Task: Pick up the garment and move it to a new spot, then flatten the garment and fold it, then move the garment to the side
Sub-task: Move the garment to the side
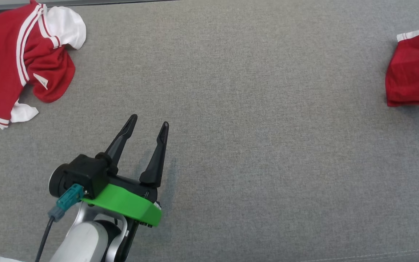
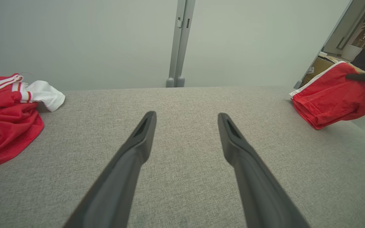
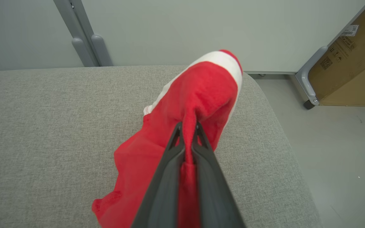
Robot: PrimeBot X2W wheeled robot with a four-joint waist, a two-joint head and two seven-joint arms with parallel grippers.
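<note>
While the right gripper [image 3: 187, 125] has its two dark fingers [image 3: 166, 164] pressed together on a pinched ridge of red cloth, the left gripper [image 1: 149, 122] holds nothing. Its fingers are spread wide apart above the bare grey surface [image 1: 260, 153]. The cloth in the right grip is the garment [image 3: 201, 88], red with a white band along one edge. It bunches up past the fingertips and trails back beneath them. In the head view the garment sits at the far right of the surface, near its rounded end. Whether its lower folds touch the padding, I cannot tell. Well apart from it, at the far left, a crumpled red jersey [image 1: 13, 62] with white stripes and white trim lies on the surface. Off the right end, a cardboard box [image 3: 350, 63] stands on the floor.
</note>
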